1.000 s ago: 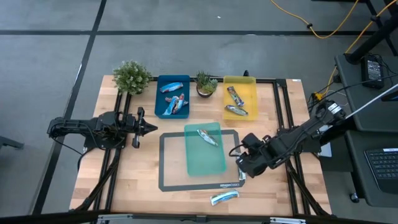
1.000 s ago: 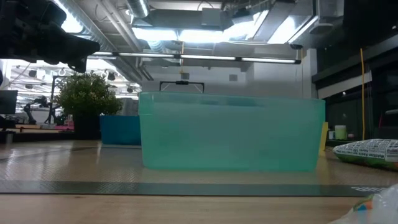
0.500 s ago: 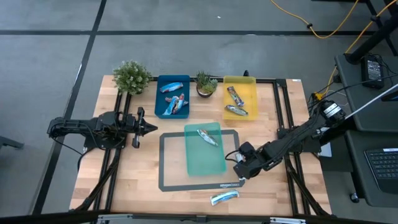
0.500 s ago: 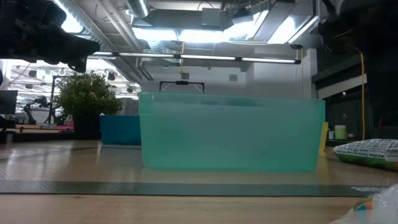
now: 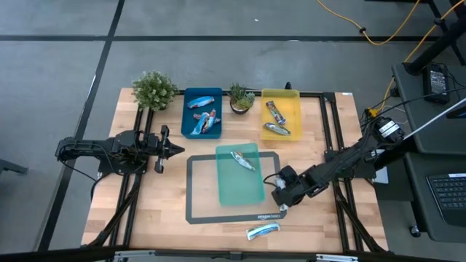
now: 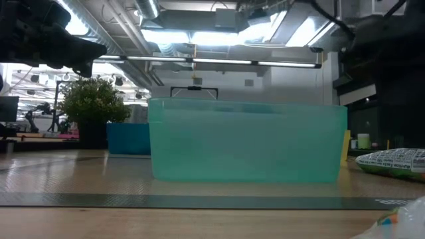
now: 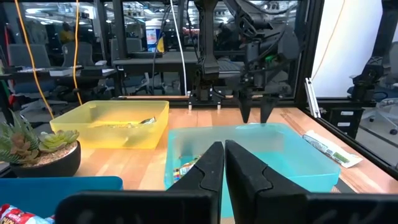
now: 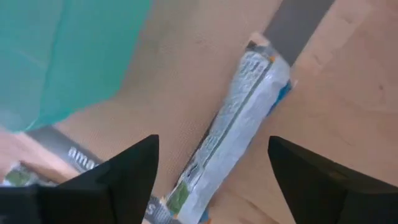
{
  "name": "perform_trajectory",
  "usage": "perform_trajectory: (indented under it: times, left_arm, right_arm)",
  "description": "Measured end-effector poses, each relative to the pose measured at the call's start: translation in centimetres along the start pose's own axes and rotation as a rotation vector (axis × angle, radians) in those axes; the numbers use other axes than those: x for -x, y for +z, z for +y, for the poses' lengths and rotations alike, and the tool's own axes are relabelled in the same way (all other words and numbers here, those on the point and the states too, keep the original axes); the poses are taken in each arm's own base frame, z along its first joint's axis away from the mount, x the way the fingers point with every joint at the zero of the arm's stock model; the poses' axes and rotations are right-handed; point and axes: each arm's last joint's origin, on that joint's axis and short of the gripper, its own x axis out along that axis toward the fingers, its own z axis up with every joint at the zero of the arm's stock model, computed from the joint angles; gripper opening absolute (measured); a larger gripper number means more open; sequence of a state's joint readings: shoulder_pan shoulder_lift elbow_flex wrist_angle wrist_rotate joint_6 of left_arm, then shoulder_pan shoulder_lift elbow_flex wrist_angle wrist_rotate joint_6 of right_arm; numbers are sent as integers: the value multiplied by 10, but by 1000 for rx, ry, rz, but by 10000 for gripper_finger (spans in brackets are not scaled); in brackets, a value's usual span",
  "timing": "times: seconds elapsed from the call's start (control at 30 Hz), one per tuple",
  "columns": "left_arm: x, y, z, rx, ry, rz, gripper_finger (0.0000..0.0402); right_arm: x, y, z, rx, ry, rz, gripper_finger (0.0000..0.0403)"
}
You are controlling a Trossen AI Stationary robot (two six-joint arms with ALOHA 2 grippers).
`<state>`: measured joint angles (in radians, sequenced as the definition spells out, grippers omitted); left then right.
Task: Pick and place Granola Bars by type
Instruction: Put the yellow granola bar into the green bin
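A silvery-white-teal granola bar [image 8: 239,121] lies flat on the wood, one end on the dark mat's [image 5: 195,191] edge. My right gripper [image 8: 211,142] hangs open just above it, pointing steeply down, one finger on either side, touching nothing; in the high view it [image 5: 281,195] is right of the teal tray [image 5: 240,182]. That tray holds one bar [image 5: 242,160]. Another bar [image 5: 262,231] lies near the table's near edge. The blue tray [image 5: 191,109] and the yellow tray [image 5: 291,102] hold bars too. My left gripper [image 7: 222,163] waits shut at the table's left.
Two small potted plants [image 5: 154,89] [image 5: 241,98] stand at the far edge beside the blue and yellow trays. In the low view the teal tray [image 6: 246,141] fills the middle, with a green-white bar [image 6: 395,161] lying to its right.
My right gripper has come down toward the bar by the mat's near right corner and has tipped to point more steeply down. The bars and trays have stayed where they were.
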<state>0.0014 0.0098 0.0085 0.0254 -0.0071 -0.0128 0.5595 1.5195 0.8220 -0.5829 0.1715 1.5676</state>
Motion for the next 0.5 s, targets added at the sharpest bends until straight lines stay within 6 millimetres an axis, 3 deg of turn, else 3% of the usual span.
perform_trajectory:
  times: [0.27, 0.5]
  left_arm:
    - [0, 0, 0, 0, 0, 0, 11]
    - [0, 0, 0, 0, 0, 0, 6]
  right_arm:
    - [-13, 3, -14, -43, -16, 25, 300]
    - [-15, 4, -14, -45, -2, 11, 262]
